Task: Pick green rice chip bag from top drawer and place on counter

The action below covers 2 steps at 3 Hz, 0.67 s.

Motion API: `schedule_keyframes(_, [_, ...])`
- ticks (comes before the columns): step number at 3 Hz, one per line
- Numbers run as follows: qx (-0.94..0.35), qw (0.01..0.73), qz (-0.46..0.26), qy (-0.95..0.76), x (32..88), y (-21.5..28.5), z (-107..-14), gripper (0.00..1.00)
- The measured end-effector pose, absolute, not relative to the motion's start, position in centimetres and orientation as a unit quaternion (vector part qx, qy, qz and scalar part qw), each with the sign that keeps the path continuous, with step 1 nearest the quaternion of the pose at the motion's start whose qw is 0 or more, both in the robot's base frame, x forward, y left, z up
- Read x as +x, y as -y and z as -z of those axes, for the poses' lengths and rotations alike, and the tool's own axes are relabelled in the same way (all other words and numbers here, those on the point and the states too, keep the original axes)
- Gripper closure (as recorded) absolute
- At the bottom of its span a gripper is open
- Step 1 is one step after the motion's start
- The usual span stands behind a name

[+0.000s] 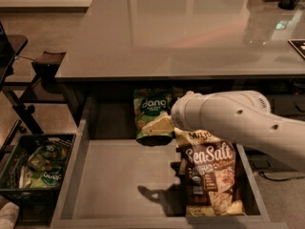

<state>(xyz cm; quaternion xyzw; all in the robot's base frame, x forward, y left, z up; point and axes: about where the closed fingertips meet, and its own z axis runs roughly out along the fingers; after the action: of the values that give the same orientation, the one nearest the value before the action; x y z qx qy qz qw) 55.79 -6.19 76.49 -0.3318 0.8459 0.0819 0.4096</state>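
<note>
The green rice chip bag (152, 109) stands at the back of the open top drawer (114, 175), leaning under the edge of the counter (181, 27). My gripper (153, 126), cream coloured on the end of the white arm (233, 118), reaches in from the right. Its tip lies over the bag's lower right part. I cannot tell whether it touches the bag. The arm hides the drawer's back right corner.
A brown-and-cream Sea Salt bag (209, 175) lies in the drawer's right side, just below the arm. A black wire basket (14, 147) with green bags stands on the floor at the left. A dark stand (46, 63) is at the far left.
</note>
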Motion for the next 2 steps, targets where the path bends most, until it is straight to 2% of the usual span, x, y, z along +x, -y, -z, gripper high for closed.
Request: schedule_keyframes(2, [-0.321,0.426,-0.089,-0.841,59.4,3.1,-73.2,0.00])
